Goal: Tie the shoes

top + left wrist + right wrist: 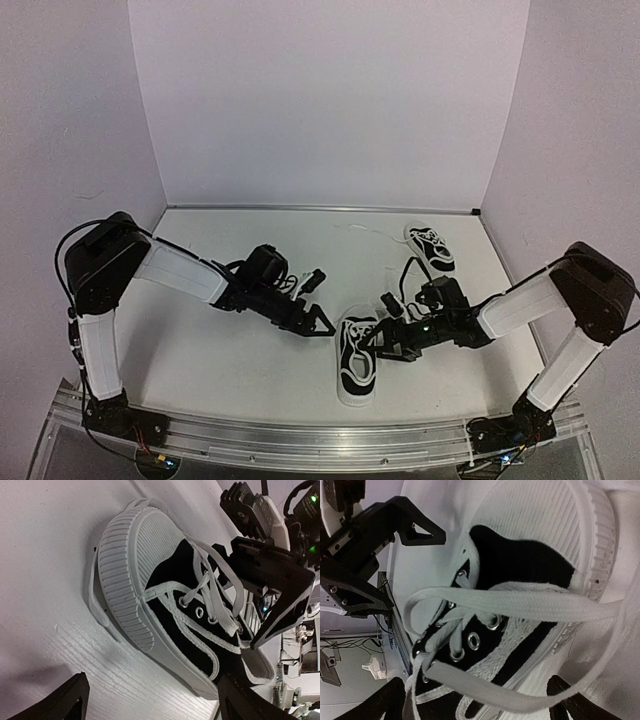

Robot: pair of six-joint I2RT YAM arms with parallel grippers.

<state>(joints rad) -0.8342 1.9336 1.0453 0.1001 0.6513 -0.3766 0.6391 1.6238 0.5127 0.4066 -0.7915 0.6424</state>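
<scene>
**A:** Where do we have the shoes?

**B:** One sneaker (357, 368) stands on its sole on the white counter (230, 350), between our left hand (322, 325) and our right hand (385, 342). The other sneaker (430, 247) lies well beyond our right hand, close to the back wall.

**A:** And how do our hands stand?

**B:** Both are spread wide and hold nothing. Our left sits just to the left of the near sneaker, and our right sits close at its other side.

**A:** What about the laces?

**B:** The white laces (520, 605) are loose. One flat strand lies across the eyelets in front of our right hand. Another trails round the toe cap (125, 580) onto the counter.
</scene>
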